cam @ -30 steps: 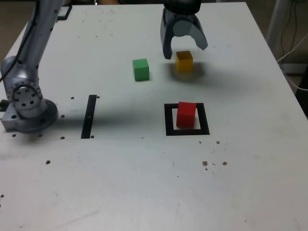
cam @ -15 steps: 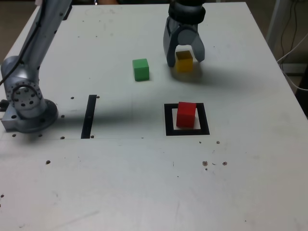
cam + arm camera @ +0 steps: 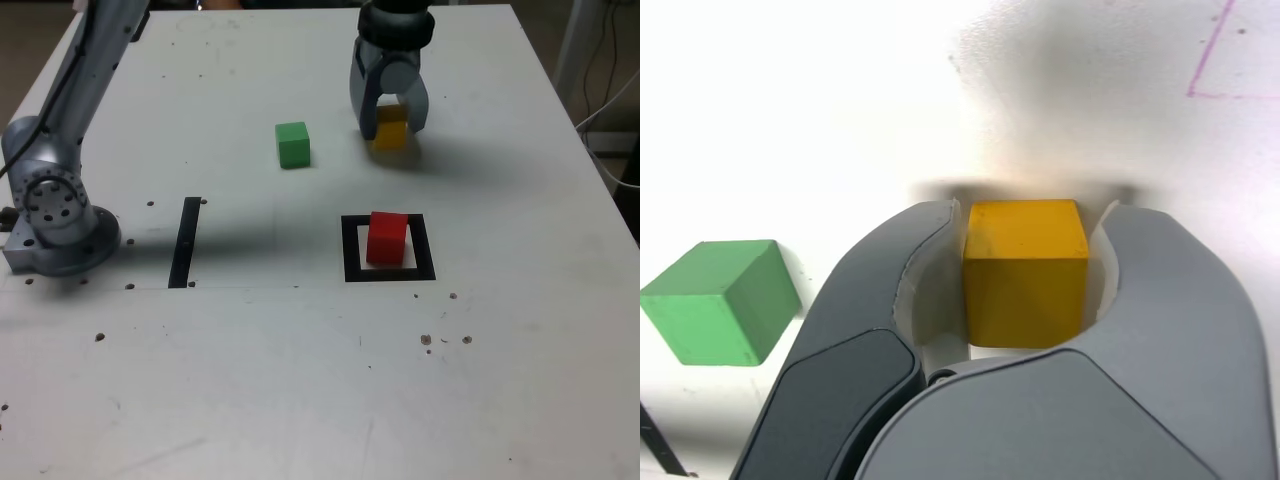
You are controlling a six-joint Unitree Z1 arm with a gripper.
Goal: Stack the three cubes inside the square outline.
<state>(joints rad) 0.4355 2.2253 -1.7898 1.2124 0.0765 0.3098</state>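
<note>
My gripper [image 3: 390, 122] stands over the far part of the table, shut on the yellow cube [image 3: 390, 133], which rests on the table. The wrist view shows the yellow cube [image 3: 1025, 272] squeezed between both grey fingers [image 3: 890, 290]. A green cube [image 3: 293, 144] sits alone to the exterior view's left of it; the wrist view also catches the green cube [image 3: 720, 300]. The red cube [image 3: 387, 238] stands inside the square outline [image 3: 350, 250], nearer the front.
The arm's grey base [image 3: 55, 215] stands at the exterior view's left, with a narrow black strip [image 3: 185, 242] on the table beside it. Cables [image 3: 610, 90] hang past the table's right edge.
The gripper came down over the yellow cube and its fingers closed from wide open onto the cube's sides. The green and red cubes stayed put.
</note>
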